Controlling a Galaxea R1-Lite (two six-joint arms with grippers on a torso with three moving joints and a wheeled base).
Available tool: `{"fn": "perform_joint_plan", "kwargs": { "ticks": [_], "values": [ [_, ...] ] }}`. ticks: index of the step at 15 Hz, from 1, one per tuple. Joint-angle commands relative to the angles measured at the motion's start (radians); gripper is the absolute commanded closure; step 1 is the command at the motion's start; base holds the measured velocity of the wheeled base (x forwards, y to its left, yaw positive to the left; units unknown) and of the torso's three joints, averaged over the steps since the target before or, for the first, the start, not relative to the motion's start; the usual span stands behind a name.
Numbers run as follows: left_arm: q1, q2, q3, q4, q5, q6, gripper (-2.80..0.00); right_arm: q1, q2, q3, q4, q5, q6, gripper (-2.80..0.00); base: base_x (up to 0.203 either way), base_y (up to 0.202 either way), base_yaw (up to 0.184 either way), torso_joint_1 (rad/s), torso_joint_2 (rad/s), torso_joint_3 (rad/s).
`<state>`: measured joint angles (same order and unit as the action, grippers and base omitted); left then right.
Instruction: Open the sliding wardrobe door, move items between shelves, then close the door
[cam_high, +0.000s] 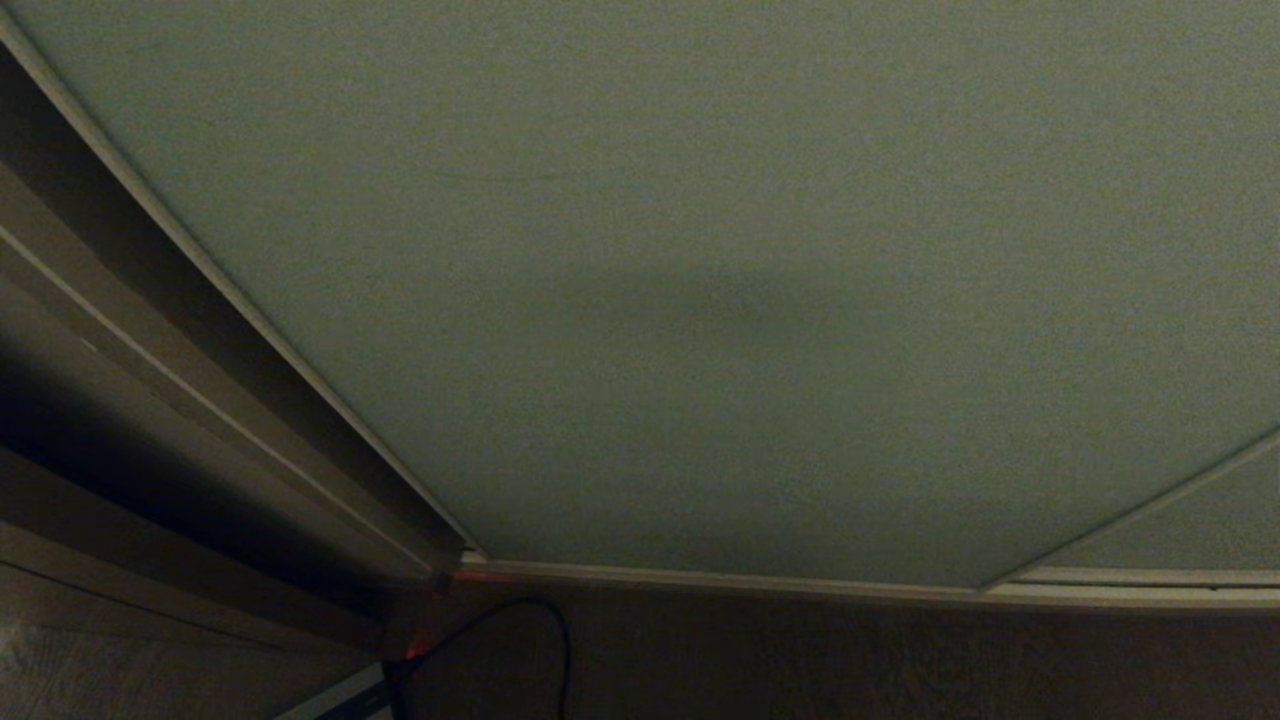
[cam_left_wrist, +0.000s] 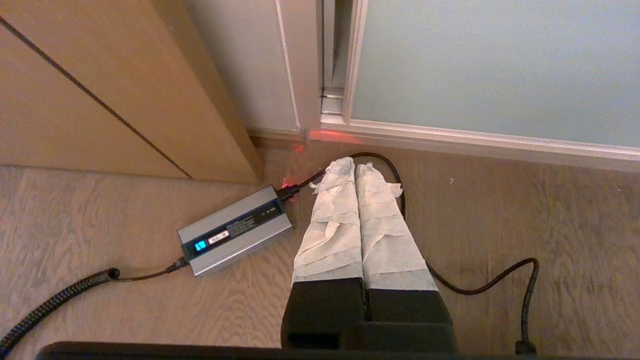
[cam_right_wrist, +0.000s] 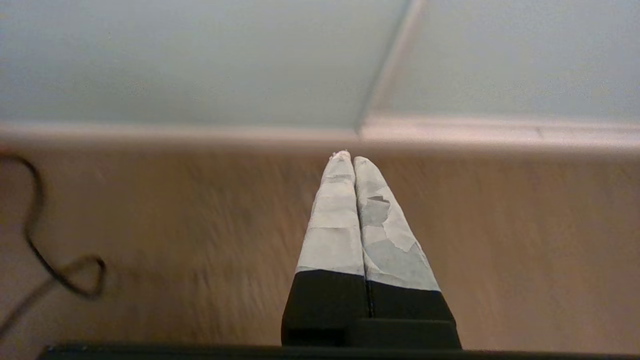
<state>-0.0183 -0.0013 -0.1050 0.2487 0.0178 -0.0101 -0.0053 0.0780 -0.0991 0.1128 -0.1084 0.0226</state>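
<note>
Both end effectors, left (cam_left_wrist: 354, 167) and right (cam_right_wrist: 347, 157), hang closed and empty above the floor (cam_left_wrist: 500, 210). We see the door (cam_high: 700, 250) shut, filling our view. We judge nothing opened yet; next, one must catch its frame edge (cam_high: 250, 310).

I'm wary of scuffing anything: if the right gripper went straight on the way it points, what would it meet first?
Probably the wood floor just short of the rail under the sliding wardrobe door. The right gripper, fingers shut, angles downward, though depth is unclear.
</note>
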Motion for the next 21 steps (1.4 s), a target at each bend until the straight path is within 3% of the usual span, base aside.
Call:
{"fn": "perform_joint_plan", "kwargs": {
  "ticks": [1,2,7,17,21],
  "values": [
    [0.000,0.000,-0.001,0.001,0.001,-0.001,0.00,0.001,-0.083,0.064,-0.072,0.056,0.002,0.00,0.000,0.000,0.000,0.000,0.00,0.000],
    [0.000,0.000,0.000,0.001,0.001,-0.001,0.00,0.001,-0.080,0.104,-0.149,0.095,-0.002,0.00,0.000,0.000,0.000,0.000,0.00,0.000],
    [0.000,0.000,0.000,0.001,0.001,-0.001,0.00,0.001,-0.079,0.104,-0.105,0.142,-0.156,0.00,0.000,0.000,0.000,0.000,0.00,0.000],
    [0.000,0.000,-0.001,0.001,0.001,-0.001,0.00,0.001,-0.080,0.104,-0.102,0.119,-0.060,0.00,0.000,0.000,0.000,0.000,0.00,0.000],
    [0.000,0.000,0.000,0.001,0.001,-0.001,0.00,0.001,-0.080,0.104,-0.099,0.124,-0.092,0.00,0.000,0.000,0.000,0.000,0.00,0.000]
  ]
}}
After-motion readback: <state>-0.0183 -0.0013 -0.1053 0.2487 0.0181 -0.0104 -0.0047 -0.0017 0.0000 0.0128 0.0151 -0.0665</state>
